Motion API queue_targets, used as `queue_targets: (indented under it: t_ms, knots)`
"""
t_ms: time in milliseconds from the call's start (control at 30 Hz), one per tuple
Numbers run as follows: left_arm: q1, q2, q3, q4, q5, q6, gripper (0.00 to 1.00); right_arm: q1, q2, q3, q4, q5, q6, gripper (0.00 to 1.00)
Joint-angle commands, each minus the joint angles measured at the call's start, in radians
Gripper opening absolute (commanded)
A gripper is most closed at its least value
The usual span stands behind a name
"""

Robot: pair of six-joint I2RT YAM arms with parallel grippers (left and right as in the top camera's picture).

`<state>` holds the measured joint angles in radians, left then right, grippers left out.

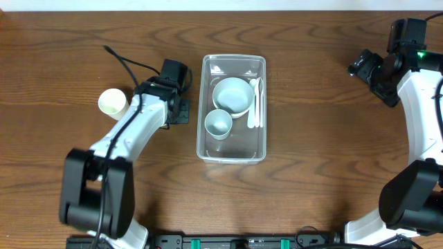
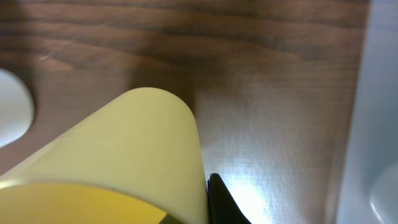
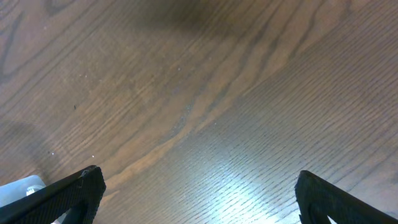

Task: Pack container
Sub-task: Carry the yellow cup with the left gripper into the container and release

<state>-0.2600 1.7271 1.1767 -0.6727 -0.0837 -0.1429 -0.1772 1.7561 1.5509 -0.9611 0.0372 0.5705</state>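
The clear container (image 1: 205, 149) lies at mid-table, holding a white bowl (image 1: 232, 95), a pale cup (image 1: 219, 124) and a white spoon (image 1: 255, 102). My left gripper (image 1: 178, 108) hovers just left of the container. In the left wrist view a pale yellow cup (image 2: 143, 143) fills the frame, and one black finger (image 2: 217, 199) presses against its right wall; the other finger is hidden behind the cup. The container's wall (image 2: 373, 112) shows at the right edge. My right gripper (image 1: 361, 66) stands open over bare wood at the far right, fingertips (image 3: 74, 186) wide apart.
A cream cup (image 1: 113, 102) stands on the table left of the left arm, and shows as a white rim (image 2: 12, 115) in the left wrist view. A black cable (image 1: 128, 66) trails behind the left arm.
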Motion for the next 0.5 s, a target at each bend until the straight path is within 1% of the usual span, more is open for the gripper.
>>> queue_targets:
  t_ms: [0,167,300,467]
  knots:
    - [-0.005,-0.138,0.027,-0.035,0.014,-0.039,0.06,0.001,0.0,-0.003,0.0,0.004,0.012,0.99]
    - [-0.056,-0.345,0.039,-0.068,0.107,-0.039,0.06,0.001,0.0,-0.003,0.0,0.004,0.012,0.99]
    - [-0.151,-0.483,0.039,-0.062,0.137,-0.039,0.06,0.001,0.0,-0.003,0.0,0.004,0.012,0.99]
    - [-0.303,-0.54,0.039,-0.043,0.136,-0.034,0.06,0.001,0.0,-0.003,-0.001,0.004,0.012,0.99]
